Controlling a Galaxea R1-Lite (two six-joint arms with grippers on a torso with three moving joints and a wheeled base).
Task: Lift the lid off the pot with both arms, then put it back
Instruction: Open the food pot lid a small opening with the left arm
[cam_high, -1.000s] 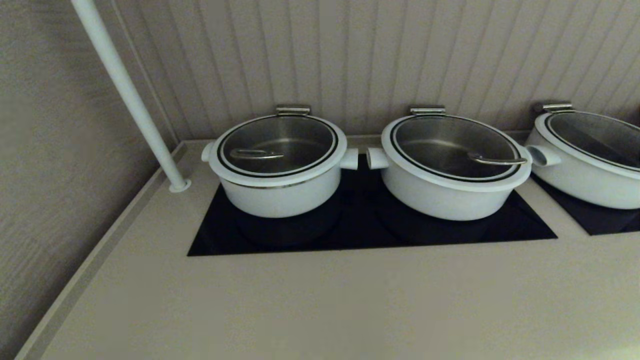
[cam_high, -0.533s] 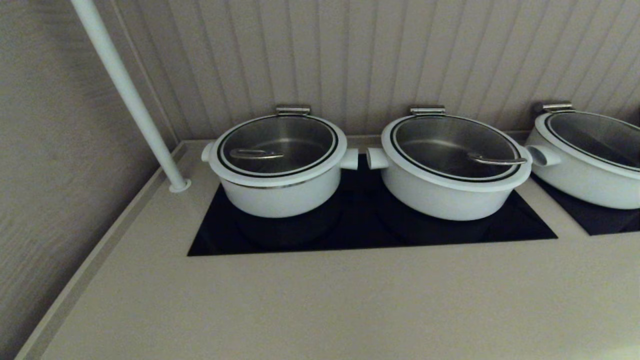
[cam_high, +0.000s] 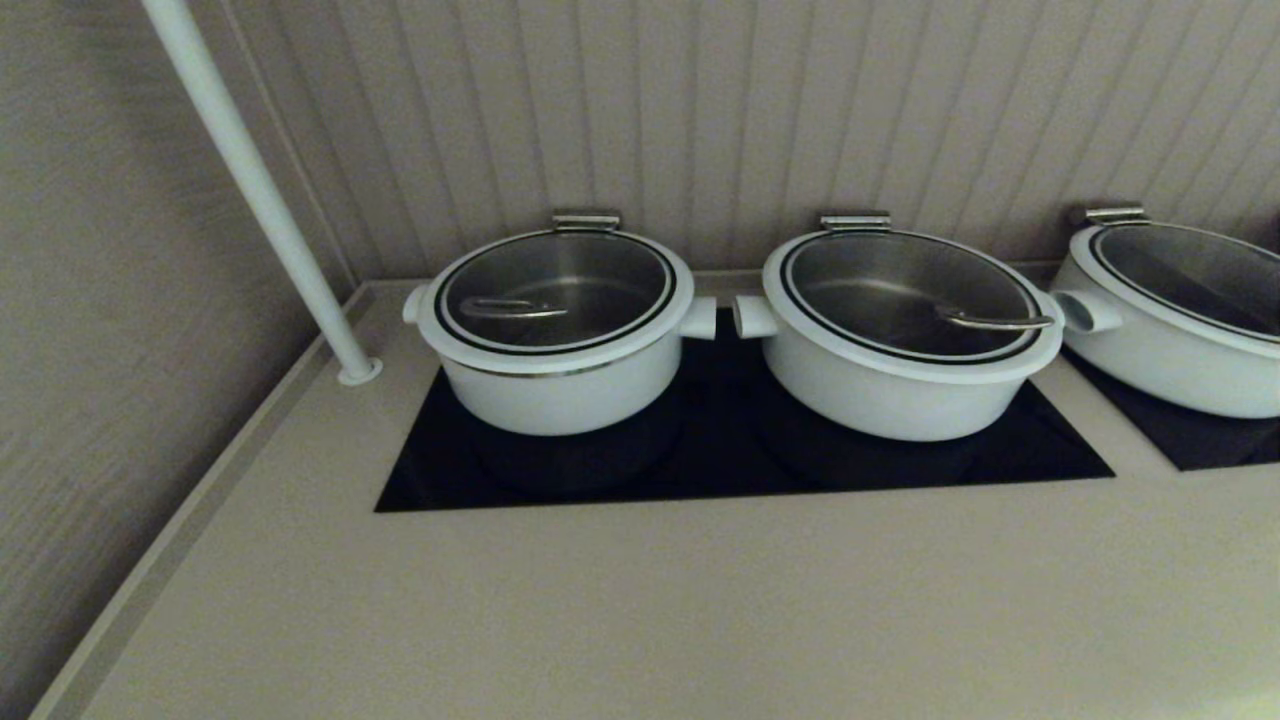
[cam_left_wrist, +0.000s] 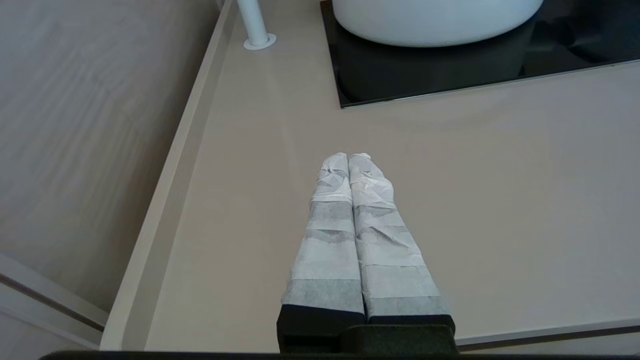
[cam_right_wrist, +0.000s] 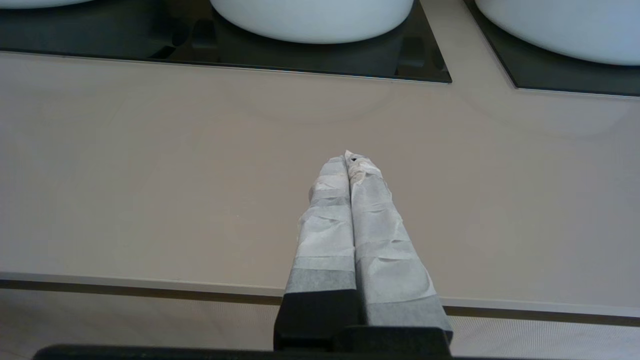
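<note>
The pot (cam_high: 555, 385), the smallest and deepest white one, stands at the left of the black cooktop (cam_high: 720, 470). Its glass lid (cam_high: 556, 292) with a steel wire handle (cam_high: 512, 309) sits closed on it. Neither arm shows in the head view. In the left wrist view my left gripper (cam_left_wrist: 348, 156) is shut and empty over the beige counter, near its front edge, with the pot's base (cam_left_wrist: 435, 25) well ahead. In the right wrist view my right gripper (cam_right_wrist: 348, 156) is shut and empty over the counter's front part.
A wider white pot (cam_high: 905, 385) with its lid (cam_high: 905, 295) stands right of the task pot, and a third (cam_high: 1170, 330) at the far right. A white pole (cam_high: 262, 190) rises from the counter's back left corner. A ribbed wall runs behind the pots.
</note>
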